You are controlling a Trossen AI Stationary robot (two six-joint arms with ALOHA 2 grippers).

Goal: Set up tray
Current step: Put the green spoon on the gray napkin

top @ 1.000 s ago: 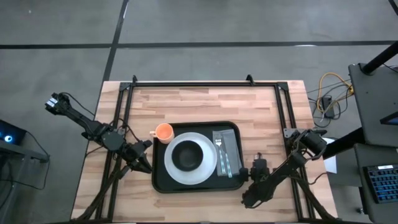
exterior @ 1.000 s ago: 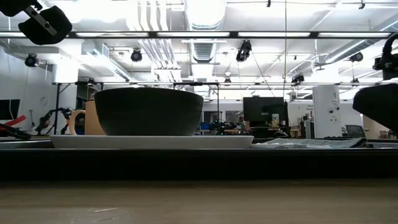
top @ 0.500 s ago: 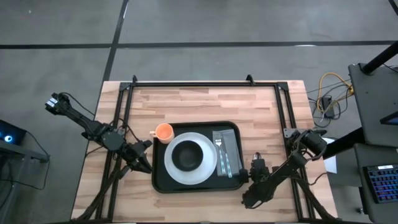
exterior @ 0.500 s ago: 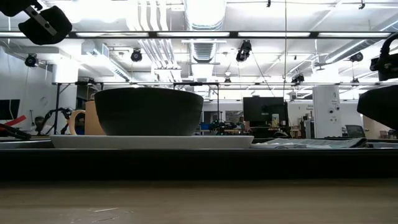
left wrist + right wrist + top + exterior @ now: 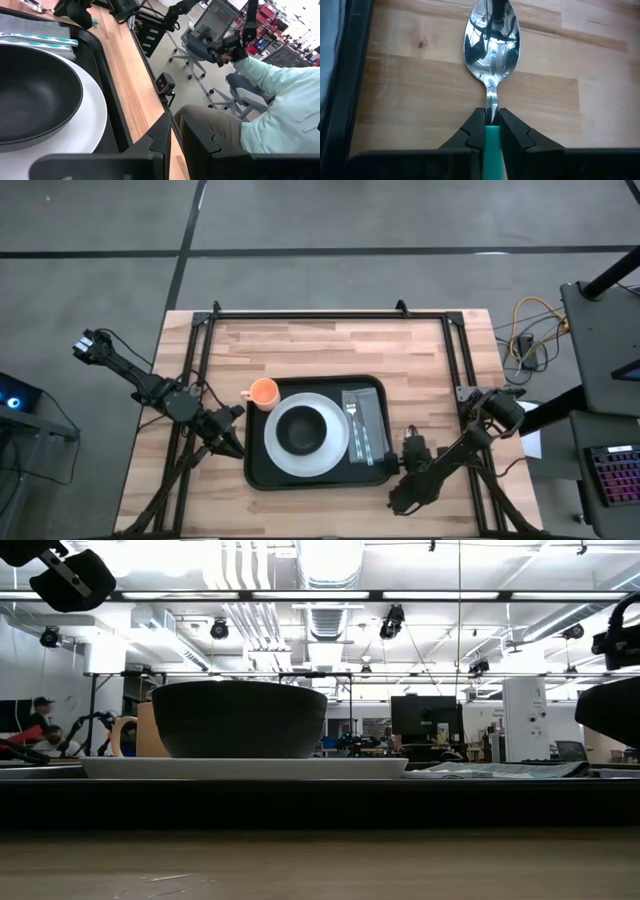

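Tray (image 5: 262, 472), large, black and low-rimmed, is lying just beside my right pincer (image 5: 492, 117), which is clenching one teal-handled steel spoon (image 5: 492, 37) over bare wood. I am judging the tray stiff but loaded, best gripped at its rim. It is carrying one white plate (image 5: 340, 448), one black bowl (image 5: 301, 430), one grey napkin (image 5: 374, 412); my left pincer (image 5: 174, 131) is closed, idle.

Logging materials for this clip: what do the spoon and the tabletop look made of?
The spoon, held in the right gripper: polished metal bowl, judging by mirror reflections; teal handle, probably plastic. The table: light wood planks with visible grain and seams, matte finish.
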